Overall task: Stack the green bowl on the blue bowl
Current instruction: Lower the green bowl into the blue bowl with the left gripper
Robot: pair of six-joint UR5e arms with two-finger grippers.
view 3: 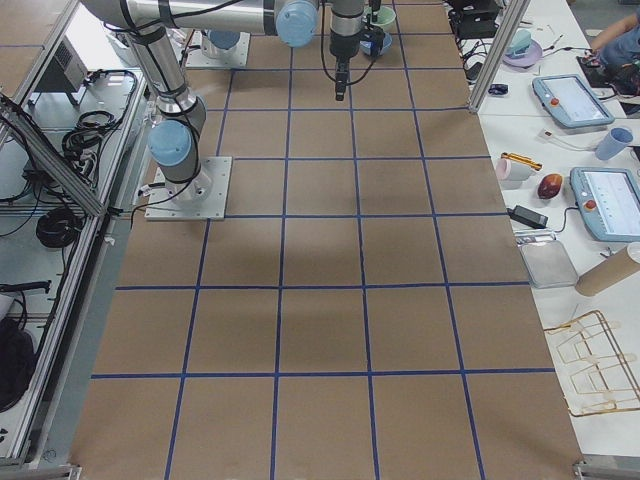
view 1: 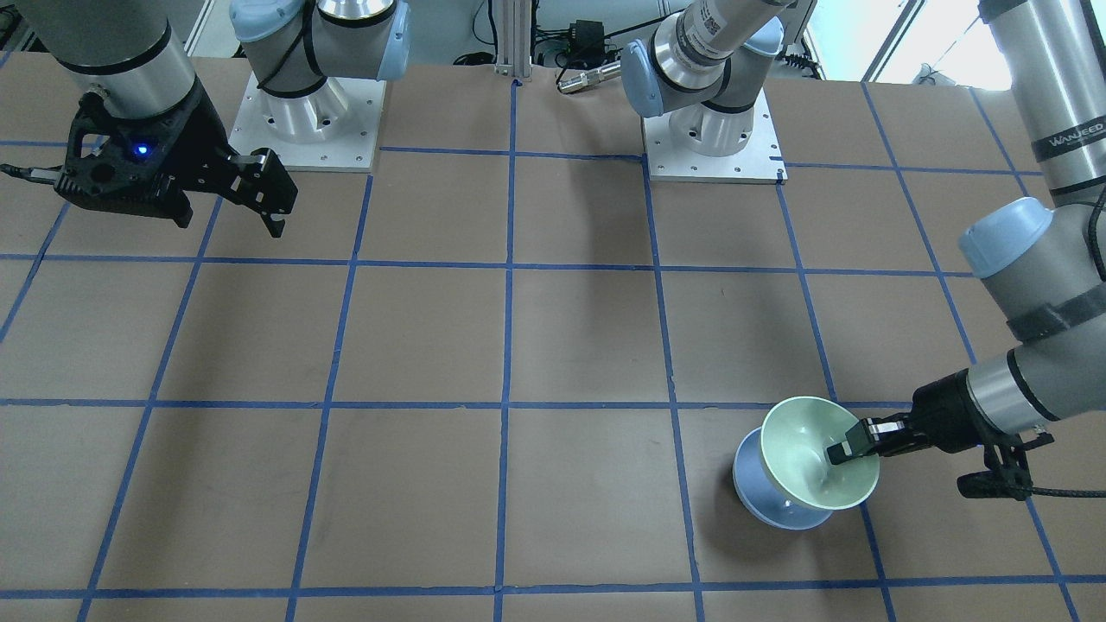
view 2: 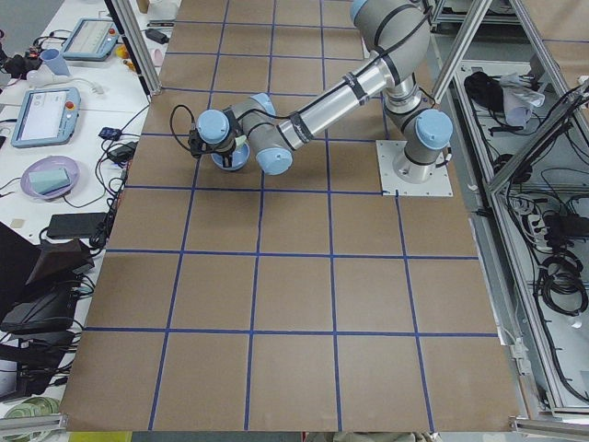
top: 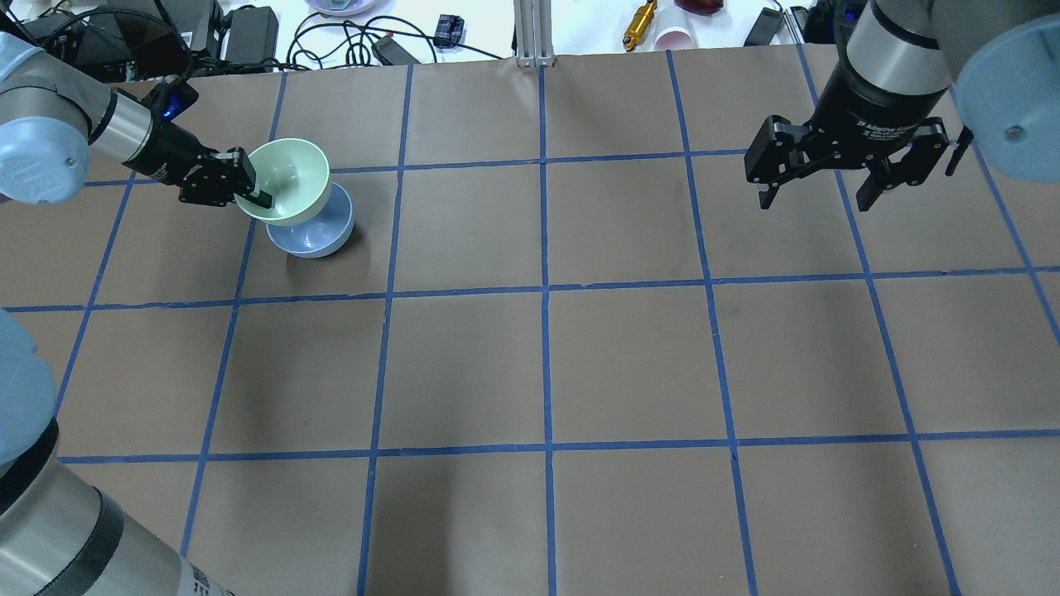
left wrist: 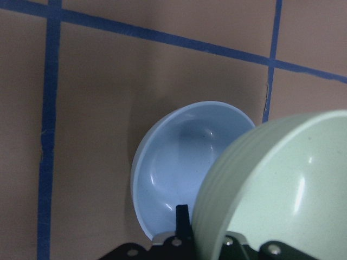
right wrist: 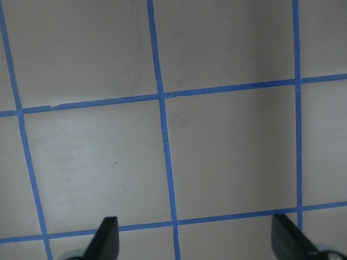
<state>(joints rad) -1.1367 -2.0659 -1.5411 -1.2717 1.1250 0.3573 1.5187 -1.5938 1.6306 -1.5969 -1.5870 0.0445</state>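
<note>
Pale green bowl (top: 291, 175) tilted, wrist-view blue bowl (left wrist: 168, 173)

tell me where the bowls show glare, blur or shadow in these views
Left wrist view: the green bowl sits close to the lens and looks soft, with bright glints inside; the blue bowl is sharper. Front-facing view: a white sheen inside the green bowl, a dark shadow on the table beside the blue one. Overhead view: a soft shadow beside the blue bowl.
</note>
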